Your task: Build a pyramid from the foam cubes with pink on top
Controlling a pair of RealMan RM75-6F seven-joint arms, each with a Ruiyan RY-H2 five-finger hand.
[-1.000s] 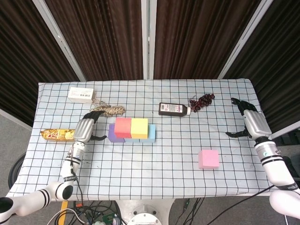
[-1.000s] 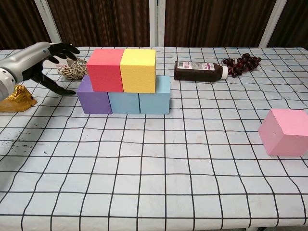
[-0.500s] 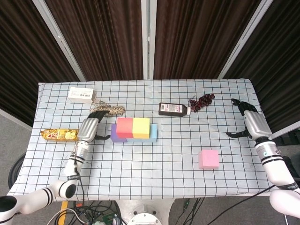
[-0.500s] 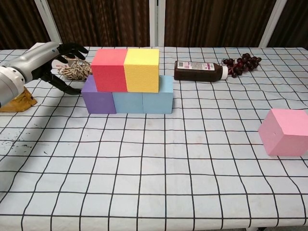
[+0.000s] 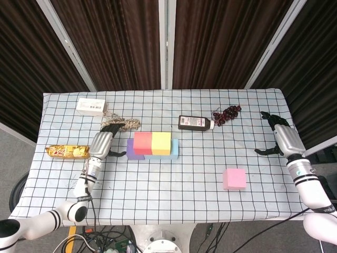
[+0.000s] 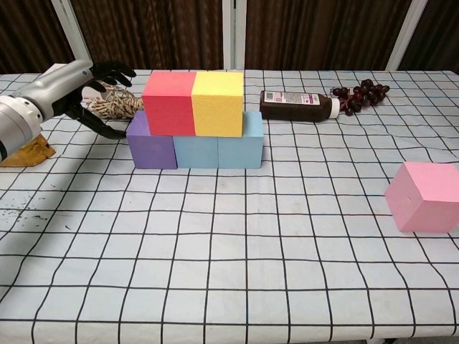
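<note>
A purple cube point(image 5: 131, 151) and two light blue cubes point(image 6: 219, 147) form a row at table centre-left. A red cube point(image 5: 142, 142) and a yellow cube point(image 5: 161, 142) sit on top of that row. My left hand point(image 5: 102, 142) is just left of the stack, fingers spread, with its lower finger against the purple cube's point(image 6: 152, 143) left face. In the chest view the left hand point(image 6: 72, 89) holds nothing. The pink cube point(image 5: 234, 178) lies alone at the front right. My right hand point(image 5: 279, 138) hovers open near the right table edge, well away from the pink cube point(image 6: 423, 197).
A brown bottle point(image 5: 195, 123) lies behind the stack, with dark grapes point(image 5: 226, 113) to its right. A twine ball point(image 5: 124, 124) sits just behind my left hand. A white box point(image 5: 90, 106) and a gold snack pack point(image 5: 66, 152) lie at the far left.
The left hand has moved right against the purple cube, and the whole stack has slid a little to the right. The right hand and pink cube have stayed put.
</note>
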